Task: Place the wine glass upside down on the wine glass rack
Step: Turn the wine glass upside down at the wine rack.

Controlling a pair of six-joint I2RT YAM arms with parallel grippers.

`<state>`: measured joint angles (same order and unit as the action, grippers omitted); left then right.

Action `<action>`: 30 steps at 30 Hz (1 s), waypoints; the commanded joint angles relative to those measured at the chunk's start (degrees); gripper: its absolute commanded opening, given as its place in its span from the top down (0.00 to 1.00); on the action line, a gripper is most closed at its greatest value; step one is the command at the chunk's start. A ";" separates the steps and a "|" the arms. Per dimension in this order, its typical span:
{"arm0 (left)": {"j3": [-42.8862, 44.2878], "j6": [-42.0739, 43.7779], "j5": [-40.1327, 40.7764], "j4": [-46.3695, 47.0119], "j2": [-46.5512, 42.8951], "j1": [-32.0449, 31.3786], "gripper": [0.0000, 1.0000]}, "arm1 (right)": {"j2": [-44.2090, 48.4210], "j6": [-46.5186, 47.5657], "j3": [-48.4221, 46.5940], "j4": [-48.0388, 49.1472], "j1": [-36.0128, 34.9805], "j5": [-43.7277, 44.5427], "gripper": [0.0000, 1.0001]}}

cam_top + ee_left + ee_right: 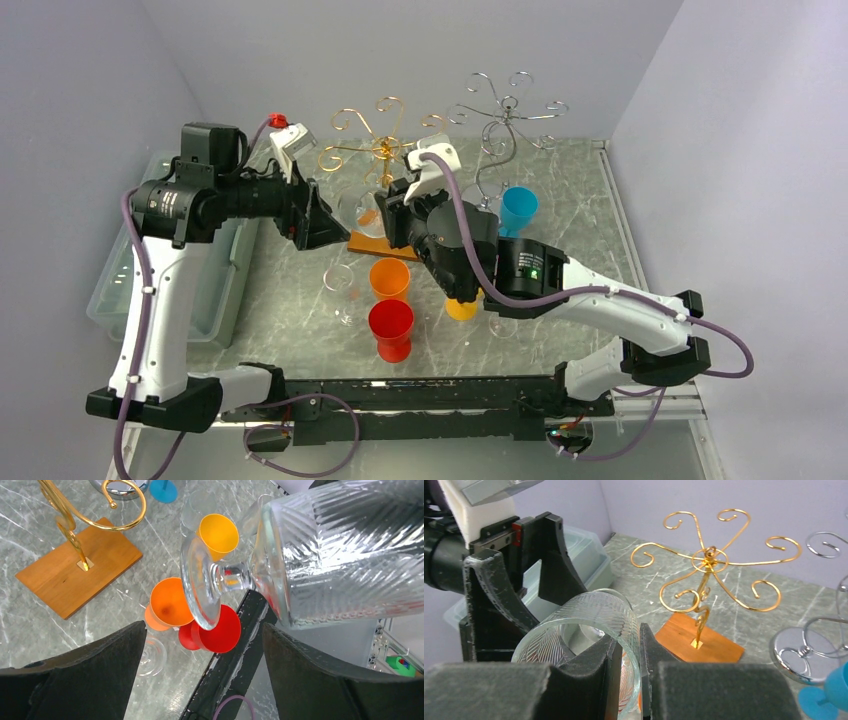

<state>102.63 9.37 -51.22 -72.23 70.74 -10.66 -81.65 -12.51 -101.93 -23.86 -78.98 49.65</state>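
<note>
The wine glass (pixel 589 615), clear with a leaf pattern, lies on its side in the air. My right gripper (pixel 631 635) is shut on the wine glass's rim wall, one finger inside the bowl and one outside. In the left wrist view the bowl (pixel 340 555) fills the upper right and the foot (pixel 200 590) points toward my left gripper (pixel 202 627), which is open, its fingers wide apart just short of the foot and touching nothing. The gold wine glass rack (pixel 375 150) stands on a wooden base (pixel 704 642) right behind both grippers (pixel 325 215) (pixel 392 215).
A silver rack (pixel 505 115) stands at the back right with a blue cup (pixel 518 208) by it. Orange (pixel 389 277), red (pixel 391 328) and yellow (pixel 462 305) cups and a clear glass (pixel 342 285) stand in front. A clear bin (pixel 205 290) lies at the left.
</note>
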 commanded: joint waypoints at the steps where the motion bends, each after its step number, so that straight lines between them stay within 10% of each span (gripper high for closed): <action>1: -1.26 0.10 -1.95 3.40 -1.78 -0.02 0.10 | 2.37 -3.91 -2.72 4.42 1.61 -7.63 1.00; 8: -3.01 -1.22 -1.71 8.19 -3.51 0.02 0.17 | 4.07 -8.03 1.51 6.90 3.56 -13.29 1.00; 23: -1.60 2.33 -5.87 4.79 -0.40 0.02 0.95 | 6.25 -11.31 12.63 22.22 5.86 -20.70 1.00; 30: -2.68 1.41 0.51 8.22 -1.99 0.07 1.00 | 4.31 -10.81 11.13 20.25 5.97 -22.92 0.86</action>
<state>99.61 5.74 -52.64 -68.62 71.57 -8.93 -76.18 -19.05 -87.79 -13.89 -72.29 32.95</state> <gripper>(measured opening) 0.080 0.156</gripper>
